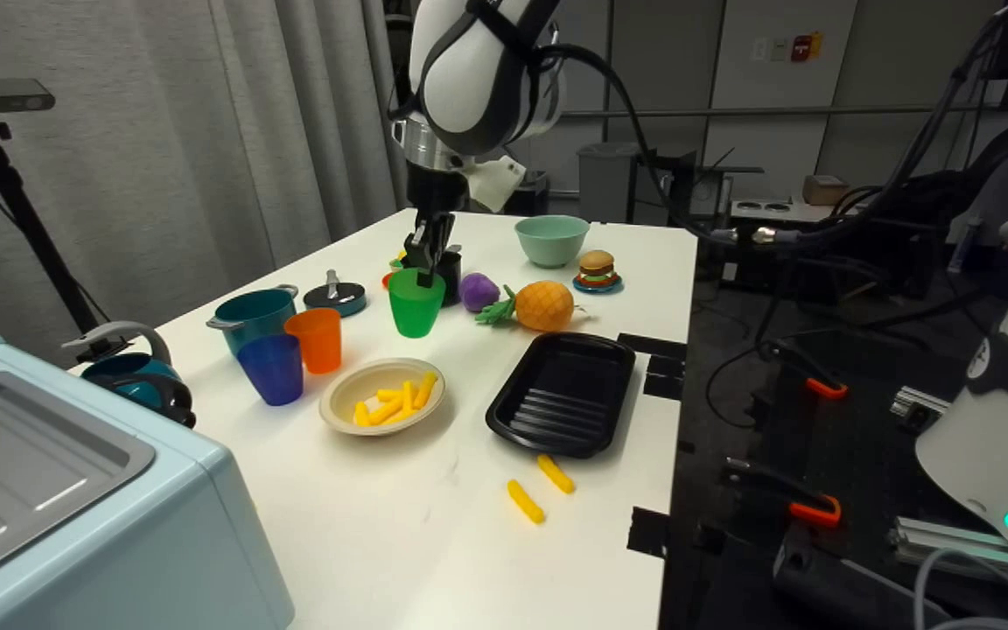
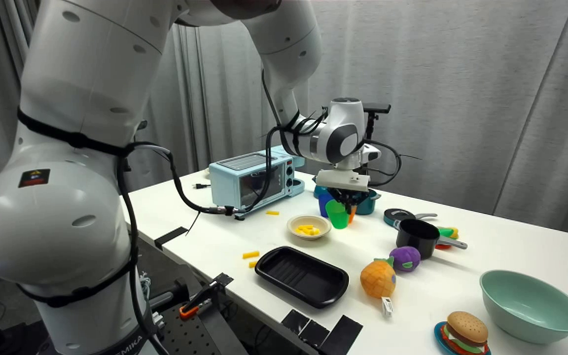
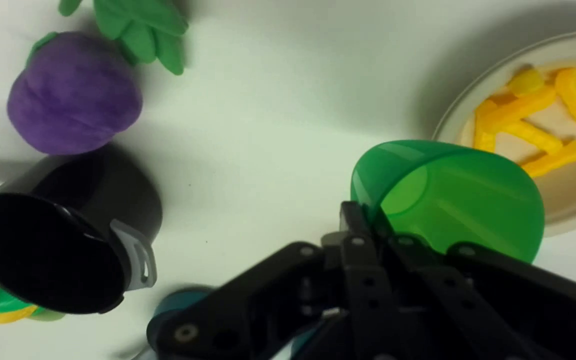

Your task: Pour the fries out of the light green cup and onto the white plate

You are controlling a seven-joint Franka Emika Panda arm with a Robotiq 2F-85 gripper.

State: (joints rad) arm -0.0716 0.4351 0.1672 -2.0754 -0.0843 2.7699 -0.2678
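three cups [image 1: 414, 312], one white plate [image 1: 349, 385], three fries [image 2: 251, 254] off plate, one tray [image 1: 563, 385]

White robot arm [image 2: 284, 44] arched forward, wrist [image 2: 343, 135] low, gripper [image 3: 366, 216] pointing down, its black fingers [image 3: 352, 220] pinched close together

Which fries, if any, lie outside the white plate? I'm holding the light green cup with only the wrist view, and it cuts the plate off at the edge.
Observer: Two fries lie on the table by one end of the black ridged tray.
Operator: Any more strays that I can't see?
Observer: Yes, in an exterior view a third fry lies in front of the light blue toaster oven.
Operator: And what stands near the plate, outside my picture?
Observer: A blue cup and an orange cup stand side by side near the white plate.
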